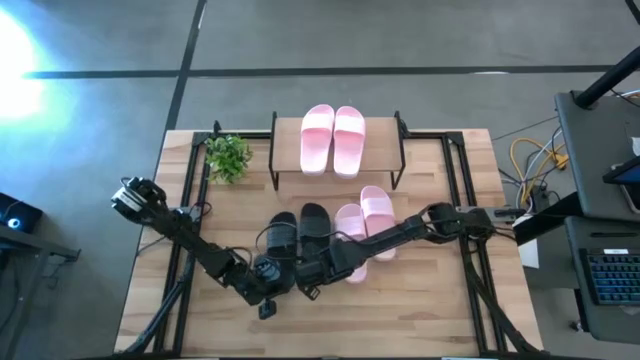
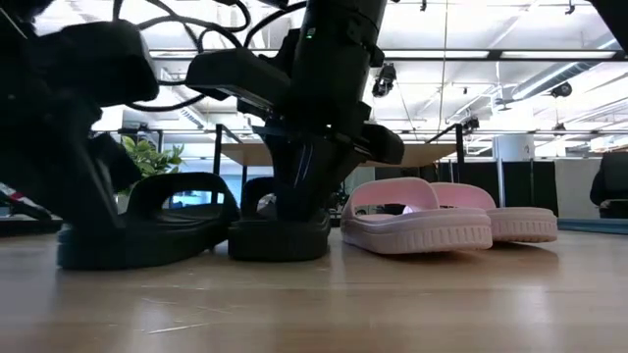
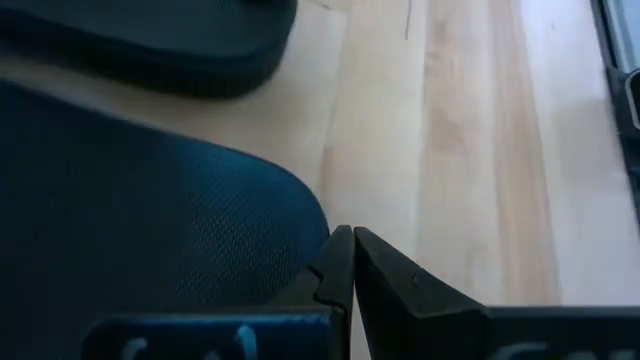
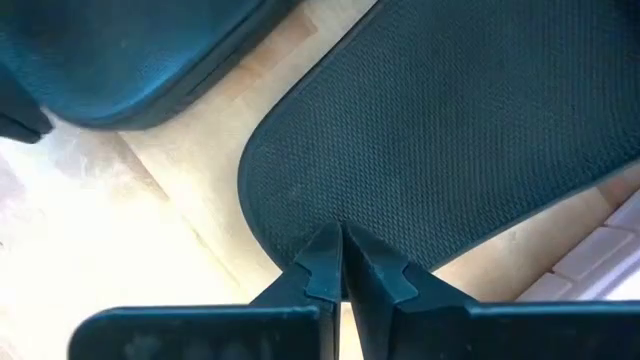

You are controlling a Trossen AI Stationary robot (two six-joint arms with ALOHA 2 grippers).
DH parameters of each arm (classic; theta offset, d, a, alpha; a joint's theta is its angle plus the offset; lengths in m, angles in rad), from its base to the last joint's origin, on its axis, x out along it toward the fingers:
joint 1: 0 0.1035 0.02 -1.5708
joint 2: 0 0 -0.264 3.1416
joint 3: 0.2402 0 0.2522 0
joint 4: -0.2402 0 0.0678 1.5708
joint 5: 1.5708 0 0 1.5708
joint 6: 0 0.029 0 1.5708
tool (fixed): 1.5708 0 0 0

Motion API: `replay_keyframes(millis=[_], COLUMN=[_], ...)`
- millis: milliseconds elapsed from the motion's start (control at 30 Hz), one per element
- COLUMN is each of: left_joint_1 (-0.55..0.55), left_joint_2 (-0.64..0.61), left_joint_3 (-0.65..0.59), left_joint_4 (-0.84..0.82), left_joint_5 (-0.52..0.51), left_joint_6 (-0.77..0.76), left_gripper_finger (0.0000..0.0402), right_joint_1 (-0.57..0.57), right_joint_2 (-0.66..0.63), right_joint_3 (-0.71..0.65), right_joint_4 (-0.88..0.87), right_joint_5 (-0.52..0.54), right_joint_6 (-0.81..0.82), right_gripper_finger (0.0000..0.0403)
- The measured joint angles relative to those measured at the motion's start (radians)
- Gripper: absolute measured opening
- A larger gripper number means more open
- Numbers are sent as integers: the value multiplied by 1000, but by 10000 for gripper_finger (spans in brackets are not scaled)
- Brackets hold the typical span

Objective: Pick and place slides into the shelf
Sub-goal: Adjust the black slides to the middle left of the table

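Two black slides lie side by side on the table, the left one (image 1: pixel 281 232) (image 2: pixel 167 230) and the right one (image 1: pixel 314 222) (image 2: pixel 280 235). Two pink slides (image 1: pixel 350 222) (image 1: pixel 377 212) lie to their right. Two more pink slides (image 1: pixel 333 140) rest on the shelf's top board (image 1: pixel 385 145). My left gripper (image 1: pixel 268 275) (image 3: pixel 350 240) is shut and points down at the left black slide's heel. My right gripper (image 1: pixel 312 272) (image 4: pixel 340 240) is shut over the right black slide's heel. My left gripper's shut fingertips stand right beside the heel rim (image 3: pixel 300 215) of the left black slide, pointing down; I cannot tell whether they touch it. My right gripper comes from above and its shut fingertips meet the heel edge of the right black slide's footbed (image 4: pixel 330 215). That slide lies flat on the table.
A small green plant (image 1: pixel 228 157) stands left of the shelf near the table's far edge. Bare tabletop (image 1: pixel 420 300) lies near the front edge, on the right. Black frame rails run along both table sides. Desks and cables lie beyond the right edge.
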Motion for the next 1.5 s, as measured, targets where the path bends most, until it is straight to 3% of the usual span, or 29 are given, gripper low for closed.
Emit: replay_keyframes(millis=[267, 533, 633, 767, 867, 1167, 1500], left_joint_1=[42, 22, -4, -43, -60, 50, 225], left_joint_2=[-56, -283, -361, -447, -496, -549, -450], left_joint_3=[-1, 1, 7, -16, -60, -181, -225], left_joint_4=[-23, -45, -205, -481, -583, -524, -252], left_joint_5=[22, 27, 10, -44, -73, -112, -35], left_joint_6=[60, 57, 22, -180, -309, -304, -74], left_gripper_finger=[0, 0, 0, 0, 0, 0, 0], right_joint_1=[5, 7, 8, 20, 28, 36, 46], right_joint_2=[3, -22, -22, -37, -55, -57, -61], right_joint_3=[34, 103, 138, 208, 258, 328, 319], right_joint_4=[3, -36, -97, -224, -331, -662, -658], right_joint_5=[-1, 31, 93, 216, 295, 382, 386], right_joint_6=[-16, -36, -47, -54, -54, 28, 71], right_gripper_finger=[8, 8, 8, 8, 8, 8, 8])
